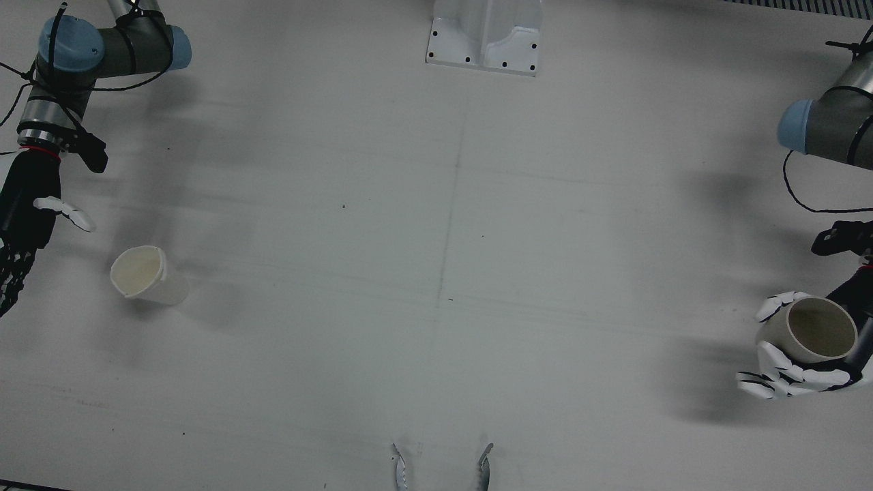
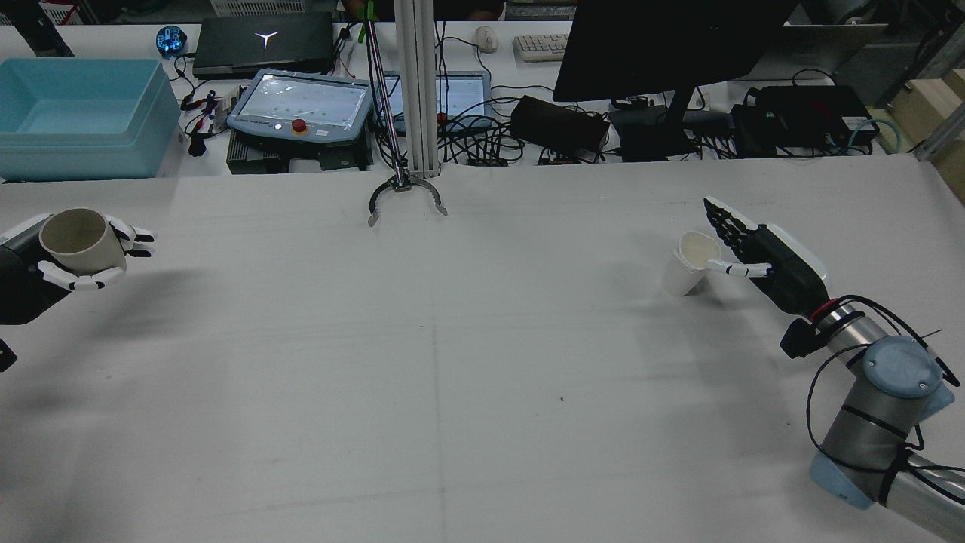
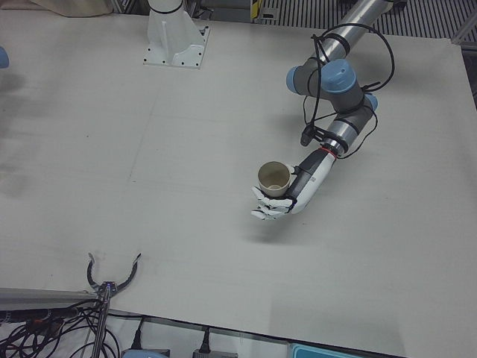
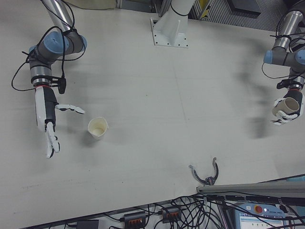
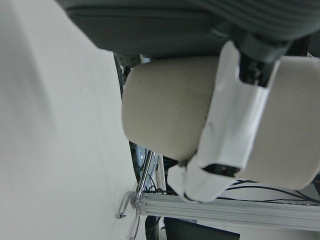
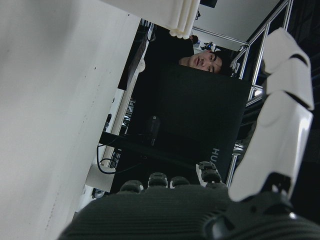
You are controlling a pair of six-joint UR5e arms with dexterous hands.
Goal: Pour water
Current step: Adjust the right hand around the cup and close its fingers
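Beige cup gripped upright in left hand, lifted clear of bench at far left edge, likely ready for carrying. White cup standing far right, just beside right hand, splayed wide, empty, probably about to steady it.

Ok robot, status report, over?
Left hand shut on tan cup, lifted. Right hand open beside white cup on table. Nothing between them.

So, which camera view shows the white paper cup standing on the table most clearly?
The front view: the white paper cup is large, unobstructed, with its inside visible. The right-front view shows it smaller; in the rear view the right hand hovers beside it. The other views miss it.
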